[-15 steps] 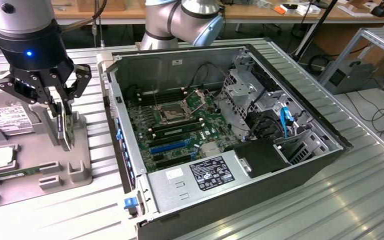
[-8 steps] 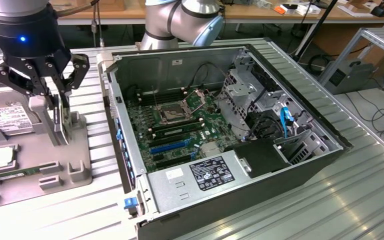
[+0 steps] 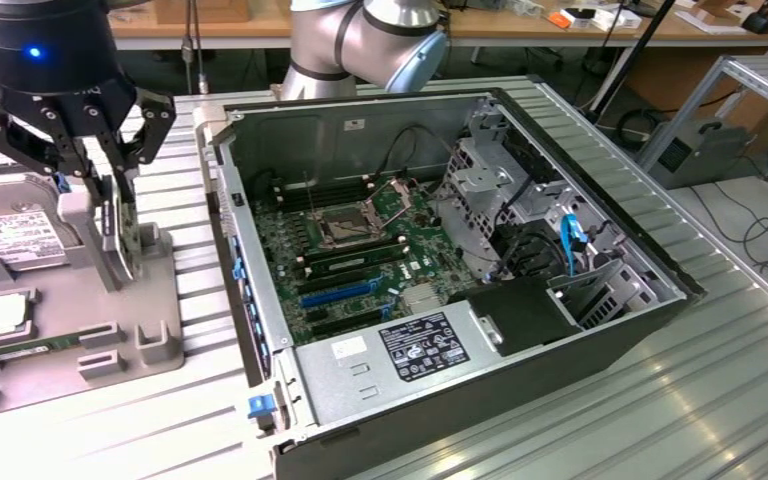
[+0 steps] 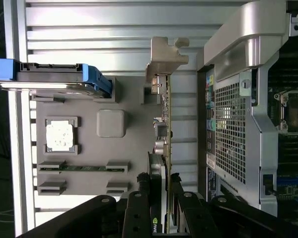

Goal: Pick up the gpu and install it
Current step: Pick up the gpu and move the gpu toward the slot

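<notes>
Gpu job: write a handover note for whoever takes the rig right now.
Gripper: down over the gpu, straddling it; grip cannot be confirmed.
Gpu: standing on edge in the grey tray, at the exterior view's left of the open case.
Done: gripper positioned at the card.
Left: the lift is not confirmed; the card is not installed, and the blue slots in the case hold nothing.

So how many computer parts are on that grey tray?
4: the hard drive, the square chip beside it, one memory stick next to that, and the gpu standing on edge at the pincer. Others may be hidden behind it.
</notes>
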Controlling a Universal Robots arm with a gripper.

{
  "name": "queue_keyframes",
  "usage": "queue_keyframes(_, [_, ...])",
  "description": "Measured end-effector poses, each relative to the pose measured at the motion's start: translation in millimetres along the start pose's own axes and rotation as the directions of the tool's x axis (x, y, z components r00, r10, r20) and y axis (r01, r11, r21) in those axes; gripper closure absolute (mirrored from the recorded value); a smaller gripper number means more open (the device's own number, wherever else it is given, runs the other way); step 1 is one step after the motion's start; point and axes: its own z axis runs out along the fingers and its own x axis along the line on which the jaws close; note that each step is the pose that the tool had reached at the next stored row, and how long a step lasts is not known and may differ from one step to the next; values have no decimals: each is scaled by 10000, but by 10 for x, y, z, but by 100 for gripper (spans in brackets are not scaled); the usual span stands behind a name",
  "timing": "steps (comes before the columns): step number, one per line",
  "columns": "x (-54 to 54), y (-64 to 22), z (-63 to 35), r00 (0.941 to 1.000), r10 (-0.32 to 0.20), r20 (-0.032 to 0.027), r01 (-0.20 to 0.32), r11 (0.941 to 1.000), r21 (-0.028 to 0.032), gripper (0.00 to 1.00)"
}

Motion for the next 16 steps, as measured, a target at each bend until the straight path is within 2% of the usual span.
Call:
queue_keyframes(10, [-6,5,-227,10000,0,1,0,10000,-3,73])
queue_keyframes(16, [-9,8,-331,10000,0,0,0,10000,-10,73])
